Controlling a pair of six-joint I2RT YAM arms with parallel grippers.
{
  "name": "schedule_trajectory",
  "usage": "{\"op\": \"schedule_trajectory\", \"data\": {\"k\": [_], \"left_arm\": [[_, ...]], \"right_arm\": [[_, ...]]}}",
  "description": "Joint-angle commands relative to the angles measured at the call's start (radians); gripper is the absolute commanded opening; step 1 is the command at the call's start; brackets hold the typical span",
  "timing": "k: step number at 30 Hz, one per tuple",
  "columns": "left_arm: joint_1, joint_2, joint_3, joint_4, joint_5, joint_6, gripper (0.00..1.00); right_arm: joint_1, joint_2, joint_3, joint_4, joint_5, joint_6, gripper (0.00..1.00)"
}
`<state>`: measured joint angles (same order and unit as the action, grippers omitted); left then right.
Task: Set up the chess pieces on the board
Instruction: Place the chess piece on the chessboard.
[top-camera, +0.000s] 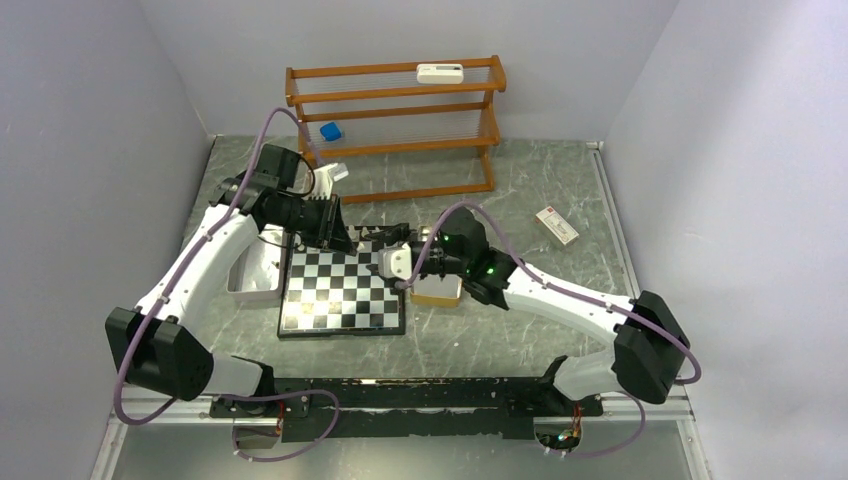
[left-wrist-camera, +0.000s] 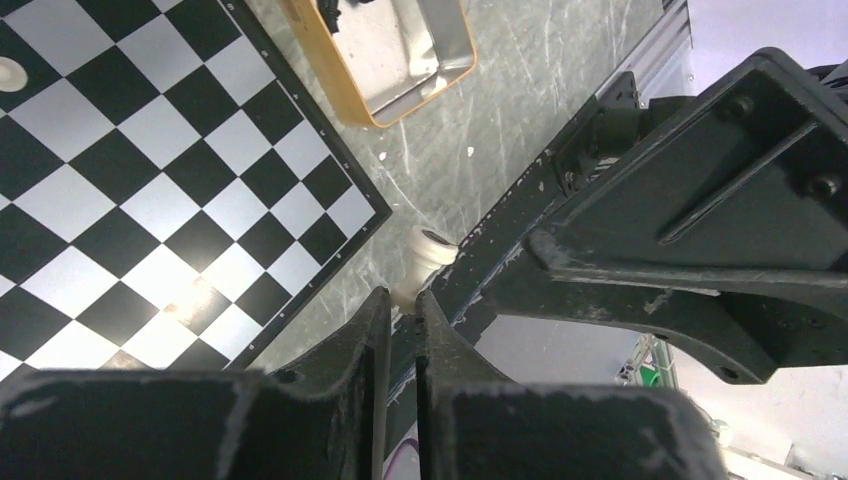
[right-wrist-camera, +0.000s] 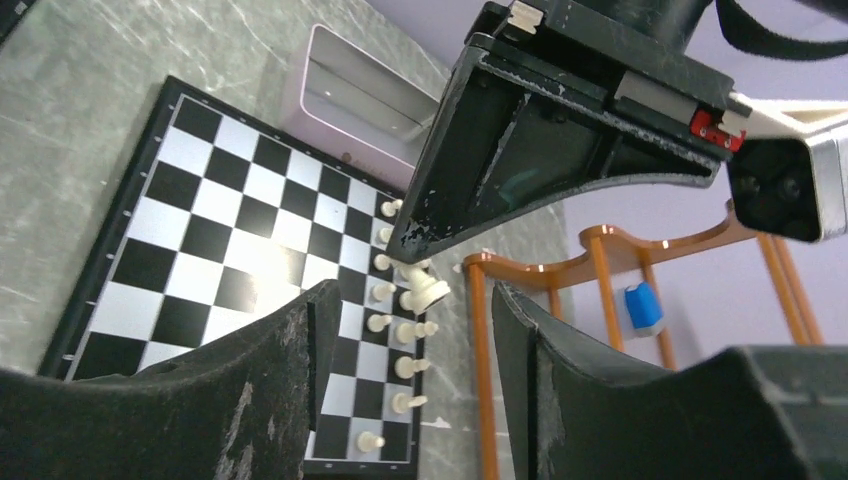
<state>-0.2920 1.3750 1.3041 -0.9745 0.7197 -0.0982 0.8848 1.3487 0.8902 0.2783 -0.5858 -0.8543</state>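
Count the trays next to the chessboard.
2. The pale tray lies left of the chessboard, partly under the left arm; the orange tray lies right of it.

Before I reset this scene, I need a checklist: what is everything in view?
board: one, black and silvery-white, table centre
white chess pieces: several, cream, lined along the board's edge nearest the rack
held piece: one, cream, above that line
lavender tray: one, left of the board
orange-rimmed tray: one, right of the board
wooden rack: one, brown, far side
blue object: one, on the rack
white device: one, on the rack's top
small box: one, white, on the table right of the rack
table: one, grey marbled
left end effector: black, shut on the held piece
right end effector: black, open
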Motion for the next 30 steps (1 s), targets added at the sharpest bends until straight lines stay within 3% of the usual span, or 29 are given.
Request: {"op": "schedule_trajectory", "data": {"k": [1,14,30], "left_arm": [[-0.013,-0.036,-0.006,0.015,0.064,-0.004,0.15],[-0.035,-0.027,0.004,-0.010,0.057,0.014,0.15],[-0.046,-0.018,0.003,-0.010,0.033,0.026,0.15]], "right_arm": [[0.033,0.019,0.060,-0.054,0.072,-0.193,0.60],[0.111,0.065,0.142,-0.263,0.235,-0.428,0.61],[0.120,0.099,0.137,-0.251,0.295,-0.438,0.37]]}}
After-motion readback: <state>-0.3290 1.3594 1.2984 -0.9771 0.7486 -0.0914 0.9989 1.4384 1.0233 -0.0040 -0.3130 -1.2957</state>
